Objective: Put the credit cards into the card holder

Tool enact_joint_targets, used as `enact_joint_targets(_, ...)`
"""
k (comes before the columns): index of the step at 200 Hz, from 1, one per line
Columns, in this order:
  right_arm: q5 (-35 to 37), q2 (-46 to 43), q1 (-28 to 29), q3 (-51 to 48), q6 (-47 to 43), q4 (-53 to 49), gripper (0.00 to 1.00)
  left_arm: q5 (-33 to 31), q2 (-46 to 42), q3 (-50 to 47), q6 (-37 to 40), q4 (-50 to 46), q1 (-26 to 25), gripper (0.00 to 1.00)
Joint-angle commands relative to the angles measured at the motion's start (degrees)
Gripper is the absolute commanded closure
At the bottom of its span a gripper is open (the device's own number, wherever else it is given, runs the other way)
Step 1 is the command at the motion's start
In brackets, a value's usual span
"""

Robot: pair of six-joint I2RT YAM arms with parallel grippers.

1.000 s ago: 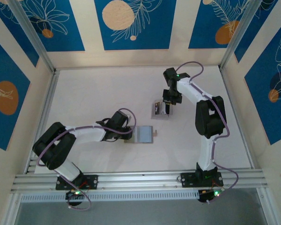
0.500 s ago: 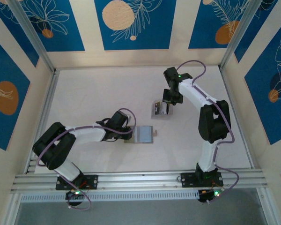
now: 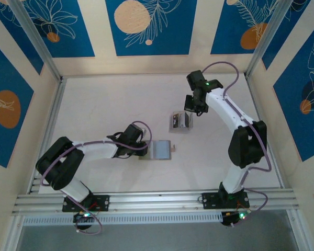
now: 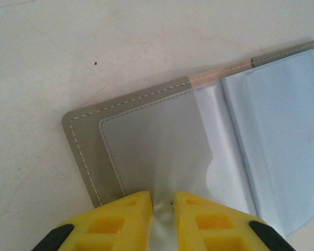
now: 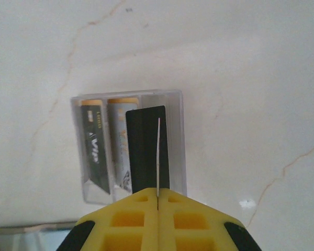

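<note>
The card holder (image 3: 161, 149) lies open near the middle of the table, grey outside and pale blue inside (image 4: 282, 130). My left gripper (image 4: 164, 201) is part open around the edge of its clear inner sleeve (image 4: 157, 151), which puckers between the yellow fingers. The left gripper (image 3: 145, 148) sits at the holder's left side. My right gripper (image 5: 158, 194) is shut on a thin credit card (image 5: 158, 157), seen edge-on as a pale line. It hangs over a clear box (image 5: 175, 104) where more credit cards stand: one dark with lettering (image 5: 94, 151), one pale (image 5: 119, 151), one black (image 5: 143, 151). The right gripper (image 3: 191, 108) is just behind that box (image 3: 179, 121).
The holder's grey cover (image 4: 86, 141) lies flat on the pale table. Raised aluminium rails (image 3: 157, 198) run along the near edge. Walls with blue panels close in the left, back and right sides.
The right gripper has closed on a card and lifted almost straight up from the clear box. The left arm and the holder have not moved.
</note>
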Motion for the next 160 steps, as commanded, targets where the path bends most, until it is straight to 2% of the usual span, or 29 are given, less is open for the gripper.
enact_joint_targets(1,-0.34,-5.87,2.4,-1.93,-0.57,-0.54,1.0,1.3,-0.7,-2.02,-0.18,-5.98,-0.41,0.8)
enact_joint_targets(47,-10.2,-12.15,9.49,-11.7,-0.27,9.47,1.0,-0.6,-3.59,-1.24,0.57,-8.96,-0.43,0.8)
enact_joint_targets(86,-20.62,-14.34,15.13,-21.62,0.83,24.98,1.0,-1.32,-3.89,-1.11,1.01,-10.32,-0.36,0.8)
enact_joint_targets(124,-26.75,-12.89,18.15,-28.65,1.66,37.72,1.0,-2.88,-3.91,-1.45,0.78,-11.1,-0.41,0.82)
enact_joint_targets(160,-28.41,-8.6,20.01,-33.16,2.36,46.86,1.0,-3.43,-4.32,-1.83,0.76,-11.62,-0.43,0.86)
